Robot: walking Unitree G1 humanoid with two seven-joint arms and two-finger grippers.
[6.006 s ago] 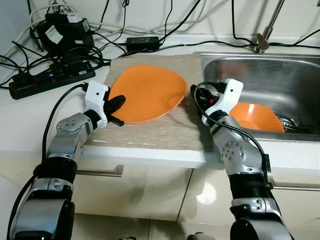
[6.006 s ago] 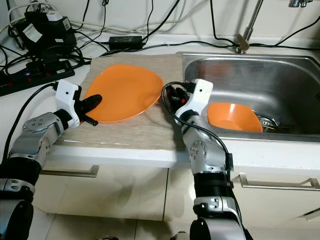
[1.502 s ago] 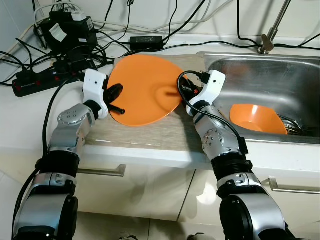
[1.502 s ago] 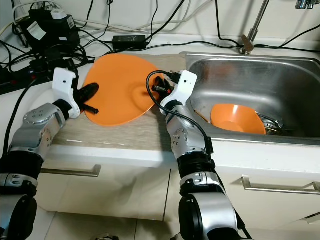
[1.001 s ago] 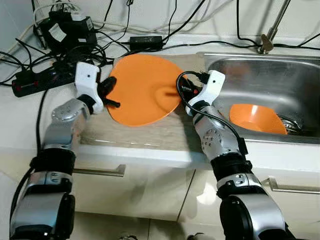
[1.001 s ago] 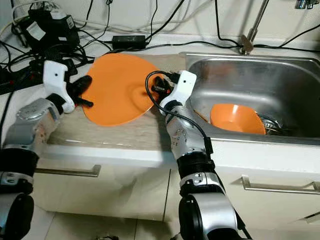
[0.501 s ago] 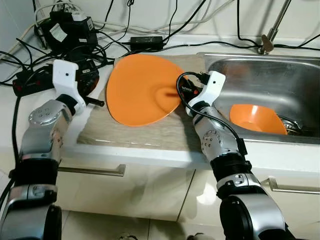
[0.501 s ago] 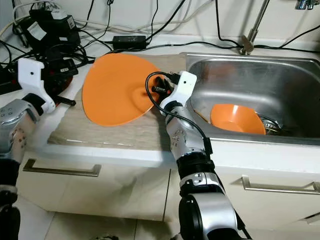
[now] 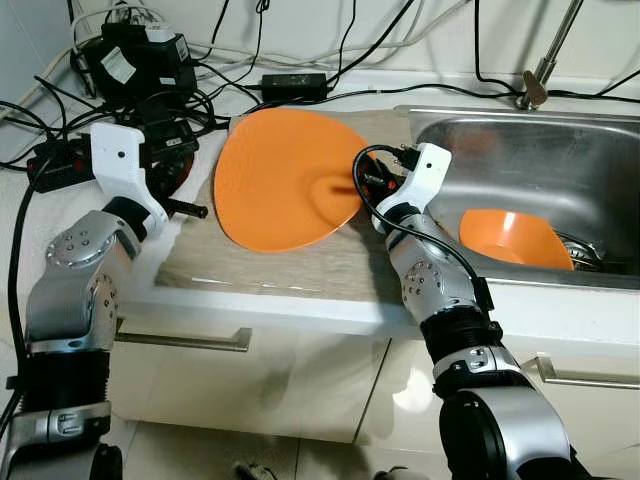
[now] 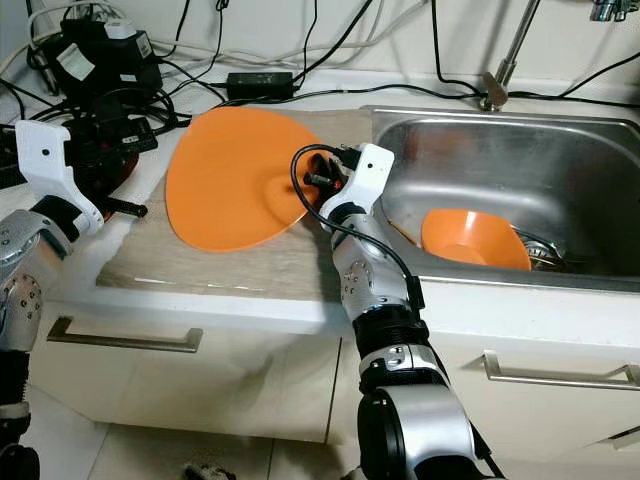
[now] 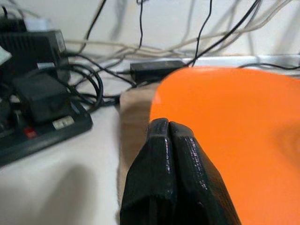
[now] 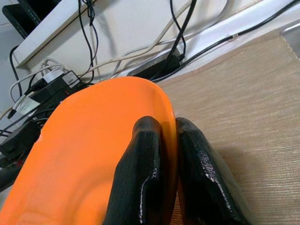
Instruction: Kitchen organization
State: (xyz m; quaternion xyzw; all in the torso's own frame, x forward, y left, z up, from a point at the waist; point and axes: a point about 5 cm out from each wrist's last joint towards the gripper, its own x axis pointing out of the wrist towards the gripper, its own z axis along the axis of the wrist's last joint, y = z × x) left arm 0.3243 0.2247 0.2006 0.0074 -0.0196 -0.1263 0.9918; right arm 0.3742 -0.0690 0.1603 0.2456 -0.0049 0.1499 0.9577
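The right claw (image 9: pixel 352 186) is gripping the tilted orange plate (image 9: pixel 285 178) by its rim above the beige mat (image 9: pixel 300 262); the left claw (image 11: pixel 165 129), clenched empty, is hovering beside it.

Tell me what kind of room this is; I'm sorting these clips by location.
Most likely a home kitchen: a steel sink set in a white counter with cabinet drawers below, a tap behind it, an orange bowl in the sink, and an orange plate clamped in the right gripper.
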